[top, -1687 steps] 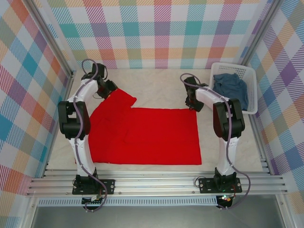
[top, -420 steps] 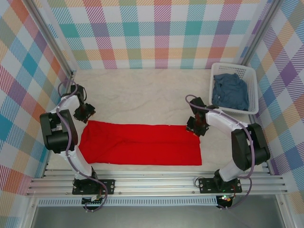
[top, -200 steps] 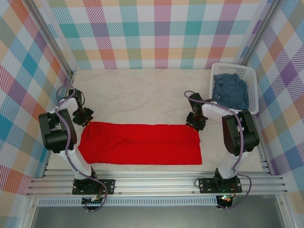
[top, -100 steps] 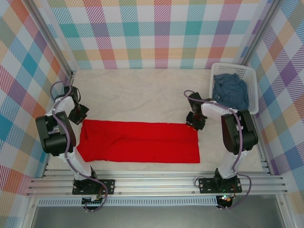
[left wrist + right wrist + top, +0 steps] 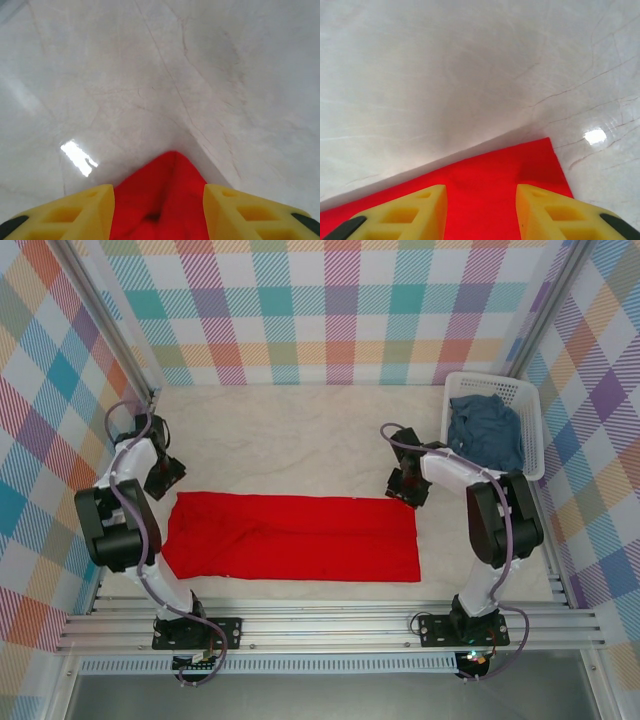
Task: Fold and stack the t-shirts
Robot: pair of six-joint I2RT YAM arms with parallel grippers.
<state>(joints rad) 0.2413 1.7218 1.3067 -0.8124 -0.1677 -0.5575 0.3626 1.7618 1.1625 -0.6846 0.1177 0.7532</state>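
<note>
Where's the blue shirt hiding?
Seen from above, the blue-grey shirt lies crumpled inside the white basket at the table's far right corner, well apart from the red shirt.

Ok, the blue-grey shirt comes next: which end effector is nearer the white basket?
Right. The right end effector hovers just left of the white basket, by the red t-shirt's right end; the left end effector is across the table at the shirt's left end.

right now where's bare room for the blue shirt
Widest bare table: behind the red shirt, up to the back wall. Thin strip between shirt and front rail. Crowded: the shirt's far corners, at the left gripper and right gripper, and beside the basket.
</note>
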